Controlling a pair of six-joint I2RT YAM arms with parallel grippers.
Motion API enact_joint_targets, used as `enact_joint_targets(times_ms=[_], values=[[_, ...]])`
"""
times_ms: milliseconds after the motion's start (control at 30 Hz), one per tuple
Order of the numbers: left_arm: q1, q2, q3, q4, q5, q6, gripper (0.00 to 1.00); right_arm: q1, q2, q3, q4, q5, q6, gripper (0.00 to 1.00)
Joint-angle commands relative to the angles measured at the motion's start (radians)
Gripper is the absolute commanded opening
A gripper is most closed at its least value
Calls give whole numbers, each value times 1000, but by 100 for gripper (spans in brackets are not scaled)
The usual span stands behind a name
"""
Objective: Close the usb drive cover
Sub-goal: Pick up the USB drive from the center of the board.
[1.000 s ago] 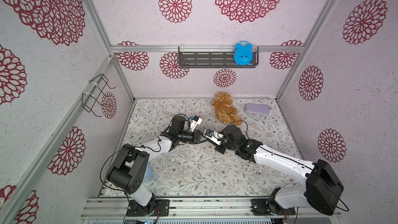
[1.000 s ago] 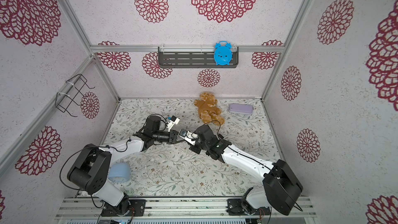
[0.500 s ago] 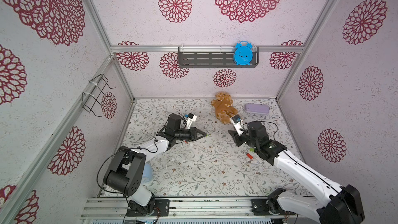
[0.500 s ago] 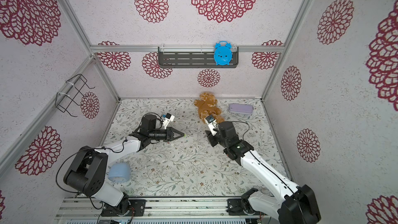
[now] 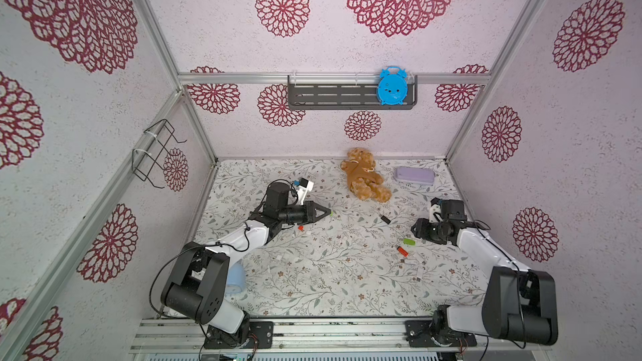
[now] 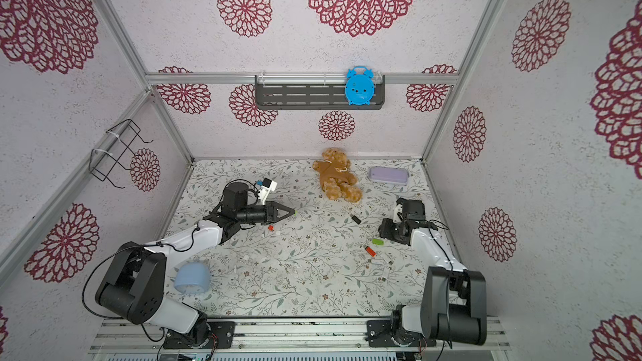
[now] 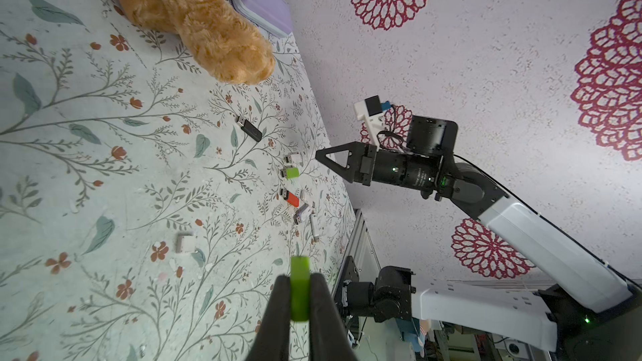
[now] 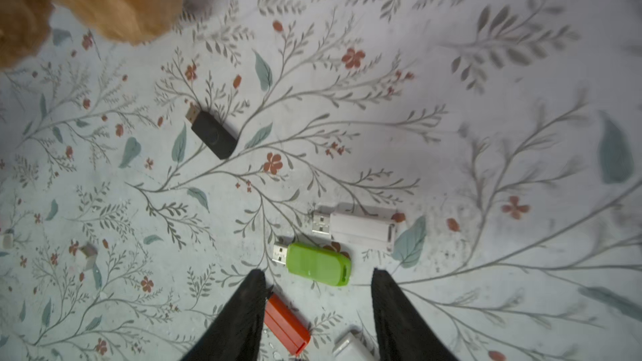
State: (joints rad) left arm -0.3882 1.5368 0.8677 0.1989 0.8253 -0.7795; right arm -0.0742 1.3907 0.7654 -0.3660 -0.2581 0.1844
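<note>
Tabletop (image 5: 312, 283) holds green usb drive (image 8: 318, 265) lying left-right, plug (image 8: 279, 253) pointing left.

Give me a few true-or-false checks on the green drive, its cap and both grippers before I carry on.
1. The left gripper is shut on the green cap. True.
2. The right gripper holds the green usb drive. False: its jaws are open and the drive lies on the table, uncapped.
3. The black usb drive has its connector bare. True.
4. The teddy bear covers the black usb drive. False: they lie apart on the table.
</note>
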Motion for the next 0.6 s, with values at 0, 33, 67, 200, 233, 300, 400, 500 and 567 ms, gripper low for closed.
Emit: enact_joint_targets(times_ms=[0,33,67,200,233,300,400,500,567], values=[[2,-26,-10,23,-5,-1,11,5,61,67,-31,-68,-20,53],[1,-28,-9,22,-3,0,11,8,82,81,-45,-66,-30,52],[1,-30,-9,18,-4,0,11,8,97,88,-50,-61,-34,52],[1,-32,-10,14,-8,4,11,22,117,104,-70,-18,-40,52],[1,-31,-11,12,-10,5,11,24,120,101,-70,-12,-36,52],[1,-26,-6,11,-10,6,11,27,125,103,-78,-10,-38,52],[2,-23,-1,5,-7,9,11,48,114,96,-80,-17,-47,52],[2,-21,1,3,-6,11,11,67,126,107,-104,-11,-52,52],[1,-21,2,2,-5,11,11,81,135,109,-111,13,-54,52]])
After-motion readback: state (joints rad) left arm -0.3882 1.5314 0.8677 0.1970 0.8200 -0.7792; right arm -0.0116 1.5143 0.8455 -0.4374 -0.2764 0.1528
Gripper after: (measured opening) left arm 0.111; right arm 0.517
